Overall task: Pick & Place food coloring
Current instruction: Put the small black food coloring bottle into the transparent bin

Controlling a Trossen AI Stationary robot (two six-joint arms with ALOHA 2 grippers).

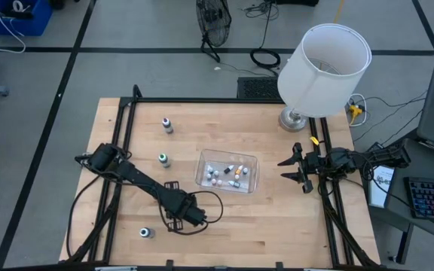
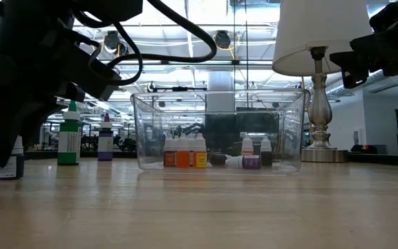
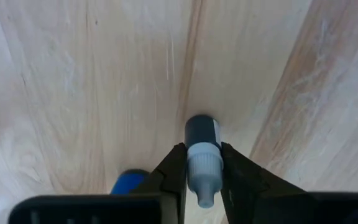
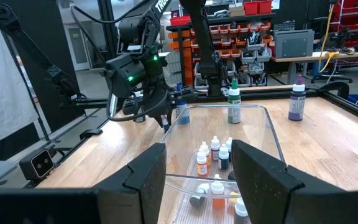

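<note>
The counter (image 1: 277, 218) is pale wood planks in a black frame, on a grey floor; a white-shaded lamp (image 1: 324, 60) stands at its far right corner. My left gripper (image 3: 202, 171) is clamped on a small dark-bodied food coloring bottle (image 3: 202, 155) with a whitish cap, over bare wood in front of the clear tub (image 1: 227, 172), which holds more bottles. My right gripper (image 1: 296, 168) waits at the right edge, fingers spread.

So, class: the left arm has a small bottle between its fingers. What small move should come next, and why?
Probably set it down on the table beside the clear tub: the left gripper grips a dark-bodied bottle low over the table there.
</note>
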